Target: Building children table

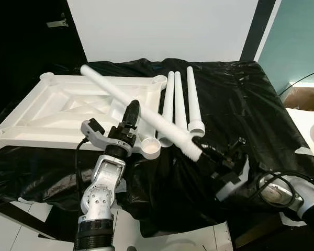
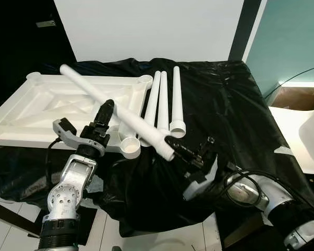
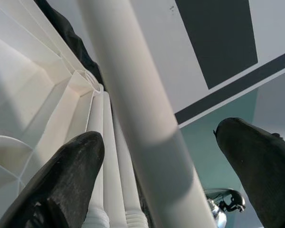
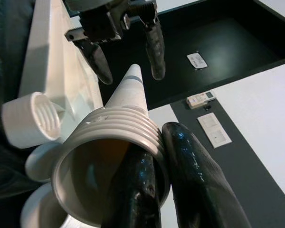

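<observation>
A white plastic tabletop lies upside down on a bench draped in black plastic sheeting, its ribbed underside up and round leg sockets at the corners; the nearest socket sits at the corner toward 5 o'clock. Three white table legs lie side by side on the sheeting just beside the tabletop's 3 o'clock edge, threaded ends toward the robot. A fourth leg is held in the air, slanting from about 10 o'clock over the tabletop down to 4 o'clock. The right gripper reaches in from 4 o'clock, forearm low over the bench edge, and is clamped on the leg's threaded end: one black finger goes inside the hollow mouth and the other presses the outer wall. The left arm rises from 6 o'clock, elbow bent, wrist angled up toward 1 o'clock, so that the left gripper meets the leg near its middle. Its fingers stand apart on either side of the leg, with gaps visible in the left wrist view, not closed on it.
</observation>
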You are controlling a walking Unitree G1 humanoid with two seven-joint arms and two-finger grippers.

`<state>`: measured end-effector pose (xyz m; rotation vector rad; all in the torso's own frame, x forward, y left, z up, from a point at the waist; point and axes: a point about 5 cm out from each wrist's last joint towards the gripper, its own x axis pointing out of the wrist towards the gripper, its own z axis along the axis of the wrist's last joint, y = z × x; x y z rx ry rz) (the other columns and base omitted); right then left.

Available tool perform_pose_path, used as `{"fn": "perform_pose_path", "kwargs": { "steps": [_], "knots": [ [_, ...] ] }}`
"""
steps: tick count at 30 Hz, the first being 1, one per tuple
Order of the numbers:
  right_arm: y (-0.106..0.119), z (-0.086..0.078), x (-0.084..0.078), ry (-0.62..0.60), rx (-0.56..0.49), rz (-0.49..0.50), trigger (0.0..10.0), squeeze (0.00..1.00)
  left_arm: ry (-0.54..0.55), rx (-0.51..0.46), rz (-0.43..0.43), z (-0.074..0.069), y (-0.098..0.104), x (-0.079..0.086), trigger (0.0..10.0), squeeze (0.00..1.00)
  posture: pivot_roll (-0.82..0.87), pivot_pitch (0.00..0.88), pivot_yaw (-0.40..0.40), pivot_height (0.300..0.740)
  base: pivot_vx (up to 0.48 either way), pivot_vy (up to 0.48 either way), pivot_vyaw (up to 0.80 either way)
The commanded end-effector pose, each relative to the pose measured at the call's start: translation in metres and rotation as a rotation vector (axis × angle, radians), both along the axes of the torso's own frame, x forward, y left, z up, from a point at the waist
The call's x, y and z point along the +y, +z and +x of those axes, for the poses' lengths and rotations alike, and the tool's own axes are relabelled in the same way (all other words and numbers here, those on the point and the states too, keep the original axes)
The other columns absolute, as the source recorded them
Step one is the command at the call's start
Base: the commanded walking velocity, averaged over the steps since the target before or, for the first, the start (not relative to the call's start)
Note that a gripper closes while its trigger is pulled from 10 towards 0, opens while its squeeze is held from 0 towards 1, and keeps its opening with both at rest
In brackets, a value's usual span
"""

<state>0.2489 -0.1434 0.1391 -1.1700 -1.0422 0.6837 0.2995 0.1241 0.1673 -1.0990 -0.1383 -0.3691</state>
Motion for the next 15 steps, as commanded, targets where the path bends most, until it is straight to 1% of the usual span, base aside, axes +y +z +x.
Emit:
{"fn": "perform_pose_path", "kwargs": {
  "steps": [1,2,3,4,5,7,8,9,12,15],
  "knots": [
    [0.001,-0.003,0.0,0.028,-0.006,-0.011,10.0,0.0,-0.076,-0.14,-0.013,-0.002,0.006,-0.002,10.0,0.0,0.08,0.0,0.034,0.74,0.0,0.0,0.0],
    [-0.008,-0.011,-0.004,0.068,-0.007,-0.057,10.0,0.0,-0.093,-0.147,-0.039,0.0,0.009,0.0,10.0,0.0,0.07,0.0,0.033,0.74,0.0,0.0,0.0],
    [-0.013,-0.014,-0.007,0.084,-0.02,-0.094,9.9,0.0,-0.095,-0.148,-0.042,0.0,0.009,0.001,10.0,0.0,0.07,0.0,0.033,0.74,0.0,0.0,0.0],
    [-0.013,-0.014,-0.007,0.084,-0.02,-0.094,9.9,0.0,-0.095,-0.148,-0.042,0.0,0.009,0.001,10.0,0.0,0.07,0.0,0.033,0.74,0.0,0.0,0.0],
    [-0.016,-0.014,-0.011,0.085,-0.028,-0.119,9.7,0.0,-0.098,-0.149,-0.039,0.001,0.008,0.001,10.0,0.0,0.07,0.0,0.035,0.74,0.0,0.0,0.0],
    [-0.016,-0.014,-0.011,0.085,-0.028,-0.119,9.7,0.0,-0.098,-0.149,-0.039,0.001,0.008,0.001,10.0,0.0,0.07,0.0,0.035,0.74,0.0,0.0,0.0],
    [-0.018,-0.013,-0.015,0.085,-0.036,-0.136,9.6,0.0,-0.099,-0.15,-0.034,0.002,0.008,0.0,10.0,0.0,0.07,0.0,0.039,0.74,0.0,0.0,0.0],
    [-0.018,-0.013,-0.015,0.085,-0.036,-0.136,9.6,0.0,-0.099,-0.15,-0.034,0.002,0.008,0.0,10.0,0.0,0.07,0.0,0.039,0.74,0.0,0.0,0.0],
    [-0.021,-0.018,-0.022,0.117,-0.053,-0.142,10.0,0.0,-0.124,-0.168,-0.041,0.003,0.01,-0.004,10.0,0.0,0.07,0.0,0.039,0.74,0.0,0.0,0.0],
    [-0.021,-0.02,-0.022,0.123,-0.064,-0.134,10.0,0.0,-0.128,-0.174,-0.038,0.003,0.011,-0.005,10.0,0.0,0.08,0.0,0.039,0.74,0.0,0.0,0.0]
  ]
}}
